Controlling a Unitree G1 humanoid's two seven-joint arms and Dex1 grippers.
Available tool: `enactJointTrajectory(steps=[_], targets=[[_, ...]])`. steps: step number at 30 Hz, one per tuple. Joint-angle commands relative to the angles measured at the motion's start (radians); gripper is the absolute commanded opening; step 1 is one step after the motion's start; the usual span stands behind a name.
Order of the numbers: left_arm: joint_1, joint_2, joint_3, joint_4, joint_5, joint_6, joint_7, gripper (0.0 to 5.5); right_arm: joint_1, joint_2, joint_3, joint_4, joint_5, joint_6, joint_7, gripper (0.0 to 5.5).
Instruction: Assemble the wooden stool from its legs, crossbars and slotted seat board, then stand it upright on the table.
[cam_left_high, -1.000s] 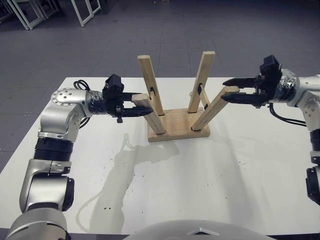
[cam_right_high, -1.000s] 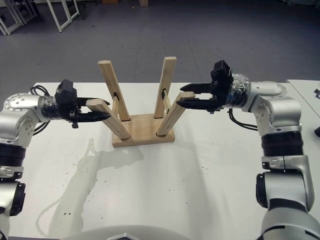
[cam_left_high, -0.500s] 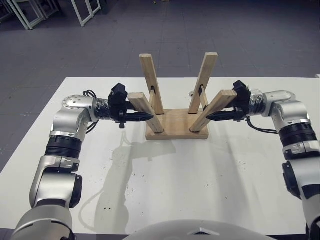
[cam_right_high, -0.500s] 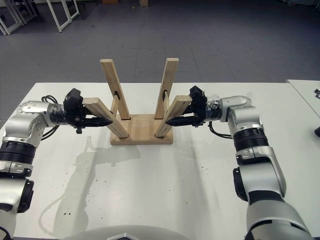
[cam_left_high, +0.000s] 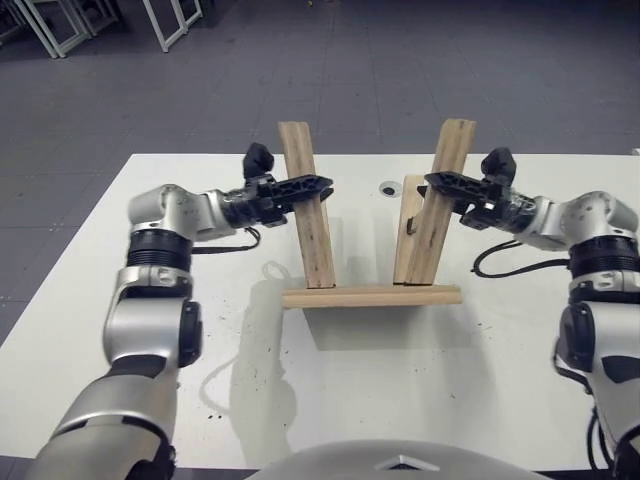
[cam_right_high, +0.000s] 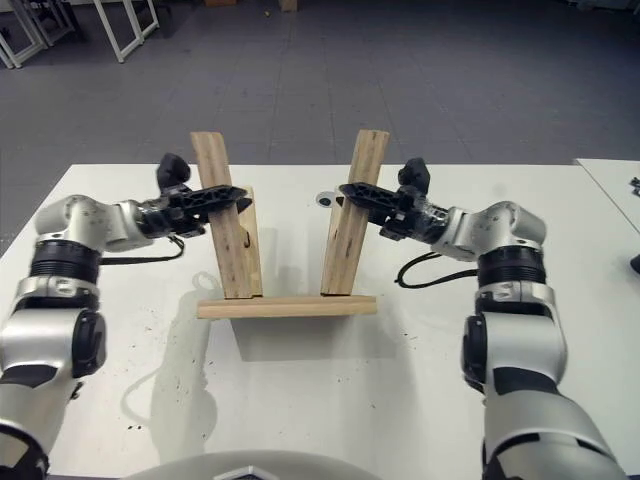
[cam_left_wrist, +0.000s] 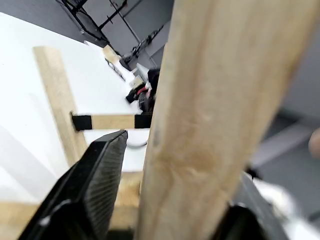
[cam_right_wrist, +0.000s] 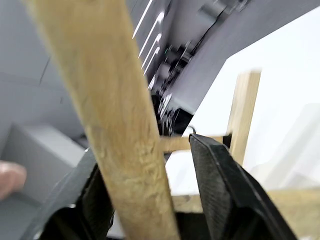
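The wooden stool is held tipped with its legs leaning away from me, its seat board (cam_left_high: 370, 296) lowest and edge-on to me. My left gripper (cam_left_high: 303, 186) is shut on the left leg (cam_left_high: 312, 225) near its upper end. In the left wrist view that leg (cam_left_wrist: 210, 115) runs between the black fingers (cam_left_wrist: 102, 165), with a crossbar (cam_left_wrist: 107, 121) beyond. My right gripper (cam_left_high: 447, 183) is shut on the right leg (cam_left_high: 440, 215) near its upper end. That leg (cam_right_wrist: 115, 115) crosses between the fingers (cam_right_wrist: 220, 185) in the right wrist view.
A small round hole (cam_left_high: 388, 187) lies in the table behind the stool. A black cable (cam_left_high: 500, 262) trails under my right arm, another (cam_left_high: 235, 240) under the left. Metal table frames (cam_left_high: 60, 25) stand on the grey floor at the far left.
Both grippers have gone from the front legs' tips to gripping them further down. The stool has tipped, so the seat board shows edge-on and the legs look upright.
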Motion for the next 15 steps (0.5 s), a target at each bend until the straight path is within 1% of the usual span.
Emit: enactJointTrajectory(steps=[1,3,5,6,8,11,13,15], targets=[[-0.016,-0.052,0.288,0.264,-0.120,-0.151,0.320,2.48,-0.043,0.098,-0.215,0.202,0.054,-0.241,-0.252,3.18],[-0.011,-0.052,0.427,0.324,-0.195,-0.266,0.464,2.48,-0.053,0.123,-0.346,0.262,0.114,-0.355,-0.379,3.18],[-0.006,-0.047,0.532,0.328,-0.260,-0.337,0.526,2.48,-0.044,0.124,-0.433,0.277,0.148,-0.430,-0.464,3.18],[-0.002,-0.044,0.571,0.324,-0.284,-0.349,0.542,2.48,-0.039,0.121,-0.466,0.276,0.159,-0.459,-0.495,3.18],[0.011,-0.042,0.604,0.310,-0.289,-0.349,0.567,2.48,-0.033,0.113,-0.521,0.267,0.175,-0.495,-0.541,3.18],[0.020,-0.036,0.608,0.286,-0.260,-0.363,0.592,2.48,-0.020,0.111,-0.508,0.231,0.130,-0.495,-0.563,3.18],[0.019,-0.017,0.600,0.261,-0.232,-0.412,0.600,2.48,-0.006,0.109,-0.445,0.180,0.067,-0.477,-0.553,3.18],[0.034,0.023,0.620,0.234,-0.214,-0.515,0.622,2.48,0.026,0.094,-0.354,0.093,-0.014,-0.450,-0.521,3.18]])
